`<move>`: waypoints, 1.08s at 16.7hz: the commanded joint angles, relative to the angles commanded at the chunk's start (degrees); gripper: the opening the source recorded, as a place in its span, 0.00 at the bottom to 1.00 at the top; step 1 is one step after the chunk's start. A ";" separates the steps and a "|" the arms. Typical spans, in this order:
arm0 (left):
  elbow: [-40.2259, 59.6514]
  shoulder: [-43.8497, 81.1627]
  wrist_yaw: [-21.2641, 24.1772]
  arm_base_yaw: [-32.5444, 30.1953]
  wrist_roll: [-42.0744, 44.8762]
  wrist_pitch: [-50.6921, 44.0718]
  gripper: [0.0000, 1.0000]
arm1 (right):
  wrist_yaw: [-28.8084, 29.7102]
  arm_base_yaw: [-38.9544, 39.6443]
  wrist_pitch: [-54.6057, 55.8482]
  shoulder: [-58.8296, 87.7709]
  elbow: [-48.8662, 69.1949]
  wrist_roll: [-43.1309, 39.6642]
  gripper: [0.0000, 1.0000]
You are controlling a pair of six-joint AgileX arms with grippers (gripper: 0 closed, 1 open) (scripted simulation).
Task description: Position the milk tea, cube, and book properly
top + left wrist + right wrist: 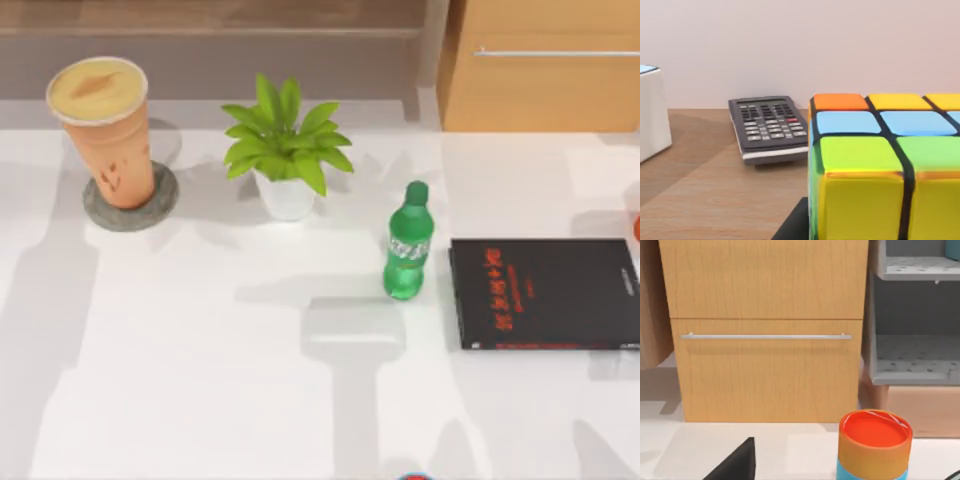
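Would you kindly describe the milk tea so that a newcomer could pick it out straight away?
Look to the far left corner of the white table in the top view. There, left of the potted plant, a tall tapered orange-brown cup, the milk tea, stands upright on a round grey coaster. Its creamy yellow top distinguishes it from the green bottle.

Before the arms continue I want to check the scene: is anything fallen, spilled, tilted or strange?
Nothing stands out. The milk tea stands upright on its coaster, with no spill around it. The plant and green bottle are upright, and the black book lies flat. In the left wrist view, the cube is held level in my left gripper.
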 joint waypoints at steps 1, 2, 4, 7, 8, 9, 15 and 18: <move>0.00 0.00 0.00 0.00 0.00 0.00 0.75 | 0.00 0.00 0.00 0.00 0.00 0.00 1.00; 0.00 0.00 0.00 0.00 0.00 0.00 0.83 | 0.00 0.00 0.00 0.00 0.00 0.00 1.00; 0.00 0.00 0.00 0.00 0.00 0.00 0.98 | 0.00 0.00 0.00 0.00 0.00 0.00 1.00; 0.00 0.00 0.00 0.00 0.00 0.00 1.00 | 0.00 0.00 0.00 0.00 0.00 0.00 1.00; 0.00 0.00 0.00 0.00 0.00 0.00 1.00 | 0.00 0.00 0.00 0.00 0.00 0.00 1.00; 0.00 0.00 0.00 0.00 0.00 0.00 1.00 | 0.00 0.00 0.00 0.00 0.00 0.00 1.00; -0.96 -1.03 0.01 0.15 0.00 0.31 1.00 | 0.00 0.00 0.00 0.00 0.00 0.00 1.00; -5.20 -3.97 0.01 0.20 0.01 1.02 1.00 | 0.00 0.00 0.00 0.00 0.00 0.00 1.00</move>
